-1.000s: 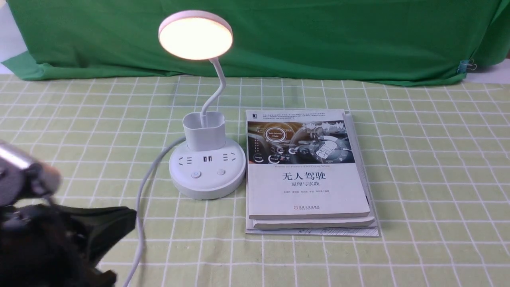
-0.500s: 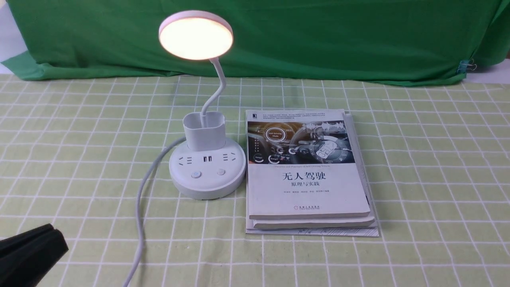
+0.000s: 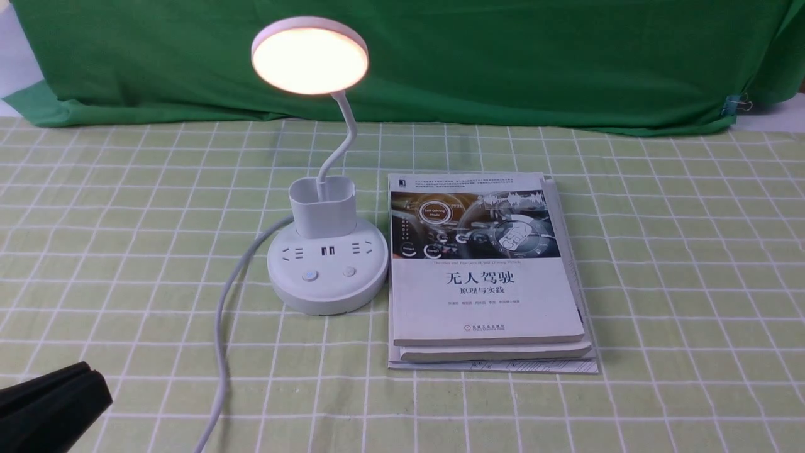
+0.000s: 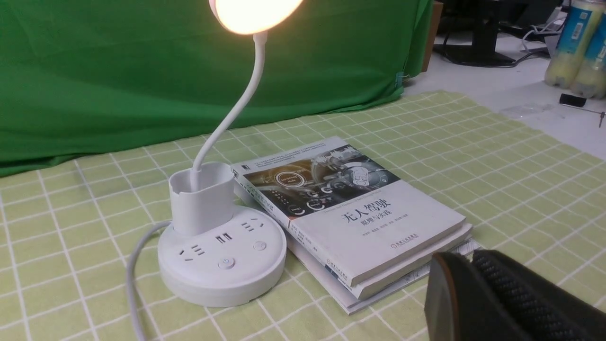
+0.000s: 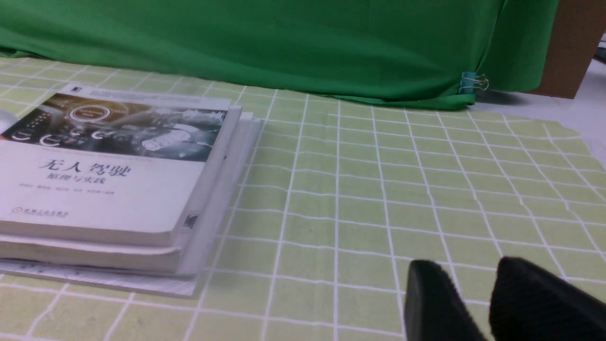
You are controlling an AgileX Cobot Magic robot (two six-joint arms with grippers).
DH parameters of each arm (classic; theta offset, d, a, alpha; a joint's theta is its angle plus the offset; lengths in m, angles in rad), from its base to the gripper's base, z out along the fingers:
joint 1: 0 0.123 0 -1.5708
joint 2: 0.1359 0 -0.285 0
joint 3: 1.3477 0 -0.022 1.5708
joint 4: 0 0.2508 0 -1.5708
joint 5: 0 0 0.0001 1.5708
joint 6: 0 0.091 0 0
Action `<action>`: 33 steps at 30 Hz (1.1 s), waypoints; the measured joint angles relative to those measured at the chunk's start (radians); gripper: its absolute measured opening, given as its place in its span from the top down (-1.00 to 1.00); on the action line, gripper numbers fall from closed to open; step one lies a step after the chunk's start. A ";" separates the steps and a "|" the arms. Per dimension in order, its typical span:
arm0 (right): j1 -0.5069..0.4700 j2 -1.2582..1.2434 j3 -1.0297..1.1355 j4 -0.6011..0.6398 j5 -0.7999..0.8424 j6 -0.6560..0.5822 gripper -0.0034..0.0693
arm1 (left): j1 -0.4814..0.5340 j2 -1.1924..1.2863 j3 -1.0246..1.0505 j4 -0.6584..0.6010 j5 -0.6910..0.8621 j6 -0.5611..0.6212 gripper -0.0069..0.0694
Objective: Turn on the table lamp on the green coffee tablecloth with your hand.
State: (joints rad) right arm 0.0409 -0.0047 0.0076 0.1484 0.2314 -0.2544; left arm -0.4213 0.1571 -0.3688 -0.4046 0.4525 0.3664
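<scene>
The table lamp (image 3: 325,251) stands left of centre on the green coffee tablecloth (image 3: 679,264), its flat disc head glowing warm and tilted forward atop a curved white gooseneck that rises out of the pen-holder cup. Its round base carries sockets, a pair of USB ports and two small buttons; a white cord (image 3: 220,352) curls away from the base toward the near edge. Just beside the base, on the right, lies a stack of books (image 3: 487,277); the top cover reads "无人驾驶" with "原理与实践" beneath, under a dashboard picture. A dark green backdrop cloth (image 3: 503,63) hangs behind. The left gripper (image 3: 50,402) hovers high over the near-left corner, well apart from the lamp, fingers pressed together and holding nothing. The right gripper (image 5: 478,303) shows a narrow gap between its fingers, over bare cloth.
</scene>
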 joint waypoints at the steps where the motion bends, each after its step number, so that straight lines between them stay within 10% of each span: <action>1: 0.000 0.000 0.000 0.000 0.000 0.000 0.23 | 0.000 0.000 0.000 0.012 0.000 0.007 0.77; 9: 0.000 0.000 0.000 0.000 0.000 0.000 0.23 | 0.048 -0.020 0.043 0.181 -0.157 0.233 0.77; 18: 0.000 0.000 0.000 0.000 -0.001 0.000 0.23 | 0.276 -0.154 0.348 0.453 -0.173 -0.357 0.77; 33: 0.000 0.000 0.000 0.000 0.000 0.000 0.23 | 0.412 -0.159 0.376 0.458 -0.207 -0.277 0.77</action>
State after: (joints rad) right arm 0.0409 -0.0047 0.0076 0.1484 0.2315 -0.2544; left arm -0.0091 -0.0018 0.0068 0.0530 0.2457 0.0890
